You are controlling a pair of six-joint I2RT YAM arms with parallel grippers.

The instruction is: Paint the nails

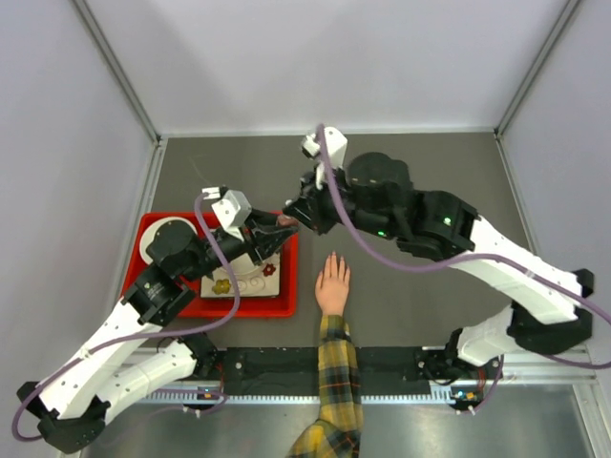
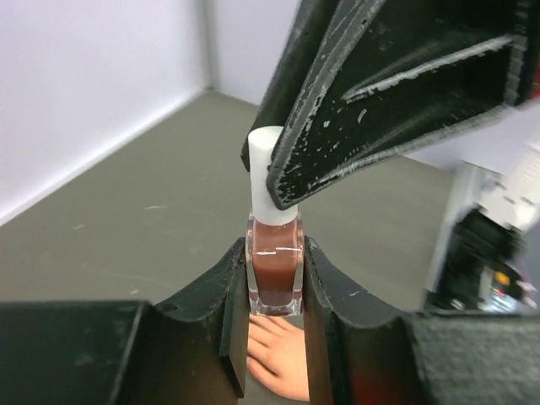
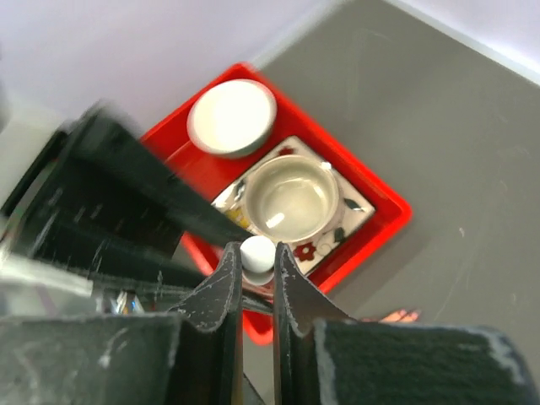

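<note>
My left gripper (image 2: 275,253) is shut on a small clear bottle of red-brown nail polish (image 2: 275,272), held upright above the table. The bottle's white cap (image 2: 268,173) is pinched between the fingers of my right gripper (image 3: 257,253), which comes at it from the right. From overhead, both grippers (image 1: 284,221) (image 1: 300,216) meet over the tray's right edge. A light-skinned hand (image 1: 332,283) in a yellow plaid sleeve lies flat on the table just right of the tray, below the bottle (image 2: 283,359). Its nails are visible at the fingertips.
A red tray (image 1: 258,308) lies left of the hand. It holds a flowered square plate (image 3: 350,207) with a bowl of clear liquid (image 3: 291,198), and a white round dish (image 3: 231,116). Grey walls close in the table on three sides.
</note>
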